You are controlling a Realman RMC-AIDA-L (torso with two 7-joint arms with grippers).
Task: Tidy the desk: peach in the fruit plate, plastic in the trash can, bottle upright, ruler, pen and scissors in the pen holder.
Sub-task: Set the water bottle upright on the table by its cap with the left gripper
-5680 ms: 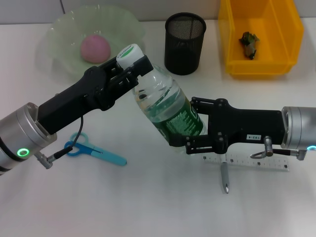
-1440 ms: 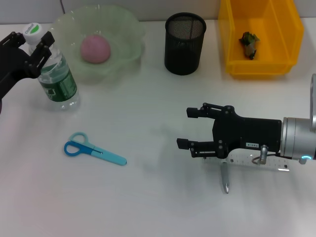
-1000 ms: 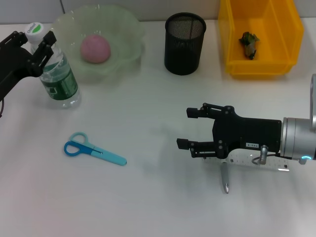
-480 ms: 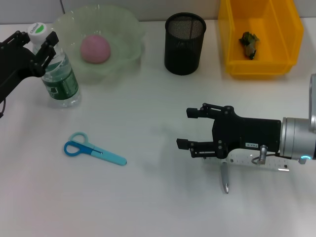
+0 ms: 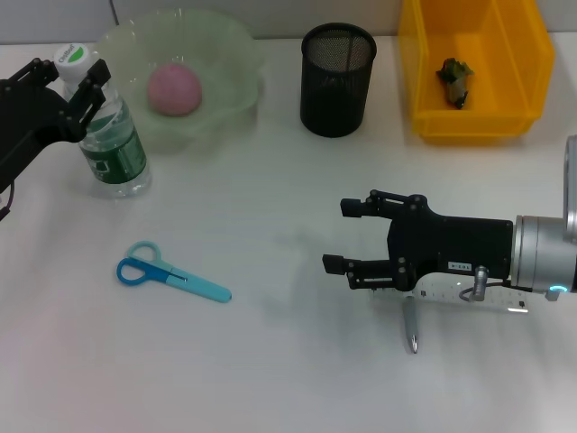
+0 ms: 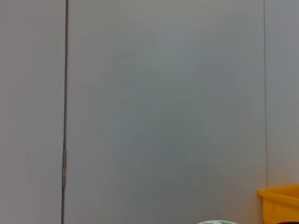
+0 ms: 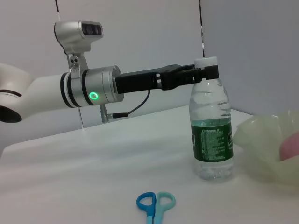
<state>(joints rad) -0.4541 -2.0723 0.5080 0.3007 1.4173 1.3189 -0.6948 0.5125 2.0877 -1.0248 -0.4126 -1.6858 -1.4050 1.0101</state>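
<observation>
Since the earlier frames the bottle (image 5: 113,135) has gone from being held tilted between both grippers at mid-desk to standing upright at the far left of the desk (image 5: 270,361), just beside the plate (image 5: 230,63); over the last second the left gripper (image 5: 74,74) has shifted slightly with the fingers still closed on the cap. Count: one bottle, one peach (image 5: 174,89), one plate, one holder (image 5: 337,78), one bin (image 5: 475,68), one pair of scissors (image 5: 171,275), one pen (image 5: 410,327), one ruler (image 5: 451,293), two grippers. The left gripper's jaws are closed on the bottle's white cap, which sits between them. The right gripper (image 5: 347,234) hovers at mid-right with jaws wide and nothing between them. The pen and ruler lie just beneath and behind that gripper's body, the pen pointing toward the near edge. The scissors lie flat at near left, well apart from both grippers. The peach rests in the plate. A dark crumpled scrap (image 5: 453,79) lies in the bin. The holder stands between plate and bin.
</observation>
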